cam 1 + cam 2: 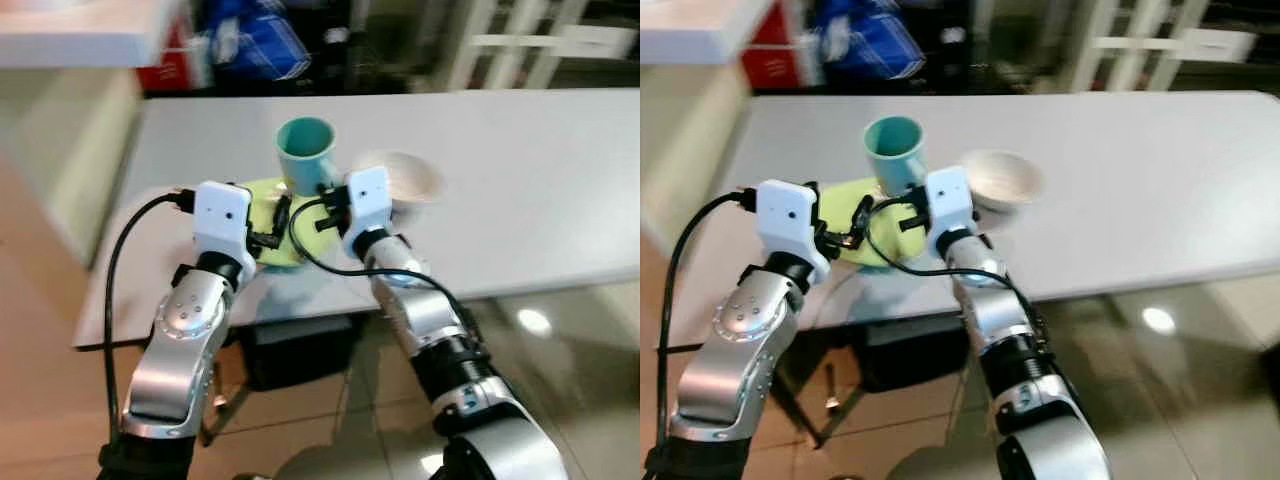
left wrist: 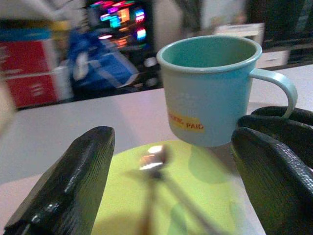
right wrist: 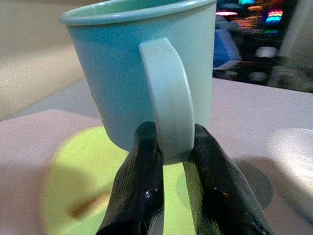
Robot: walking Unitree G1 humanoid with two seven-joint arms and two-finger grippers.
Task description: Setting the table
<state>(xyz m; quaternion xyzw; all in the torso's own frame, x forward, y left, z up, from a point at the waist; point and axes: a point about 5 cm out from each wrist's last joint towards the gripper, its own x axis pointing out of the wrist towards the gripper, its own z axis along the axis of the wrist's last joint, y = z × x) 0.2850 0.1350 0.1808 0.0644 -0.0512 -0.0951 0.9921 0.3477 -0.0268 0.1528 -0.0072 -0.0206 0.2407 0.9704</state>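
Teal mug (image 1: 305, 150) hung over the far edge of the lime plate (image 1: 268, 205) on the grey counter (image 1: 520, 180), white bowl (image 1: 408, 175) just beside it on the robot's right. Head cams were blurry tbh, wrist housings partly hid both grippers' fingers. Left wrist cam: left gripper (image 2: 171, 181) fingers spread wide, holding nothing, mug straight ahead beyond them, spoon (image 2: 154, 169) smeared w/ blur. Right wrist cam: right gripper (image 3: 173, 161) fingers pinched on the mug's upright handle (image 3: 168, 98), so right arm's got it.

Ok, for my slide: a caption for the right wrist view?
Right end effector pinches the teal cup handle above a green plate.
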